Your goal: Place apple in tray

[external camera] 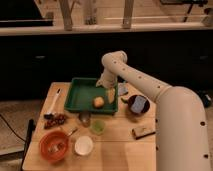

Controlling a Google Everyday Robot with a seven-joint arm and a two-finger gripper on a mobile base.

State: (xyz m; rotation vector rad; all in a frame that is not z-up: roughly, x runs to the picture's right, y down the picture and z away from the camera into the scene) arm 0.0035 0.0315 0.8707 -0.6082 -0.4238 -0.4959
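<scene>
The apple (pixel 99 102), small, round and orange-yellow, lies inside the green tray (pixel 80 91) near its middle, slightly toward the front. The tray sits at the back middle of the wooden table. My gripper (pixel 110 95) hangs from the white arm over the tray's right edge, just right of the apple and slightly above it. It does not hold the apple.
A small green cup (pixel 98 126) stands in front of the tray. An orange bowl (pixel 54 145) and a white bowl (pixel 83 145) sit at the front left. A dark bowl with a blue item (pixel 138 105) is to the right. A pen (pixel 54 100) and grapes (pixel 56 119) lie to the left.
</scene>
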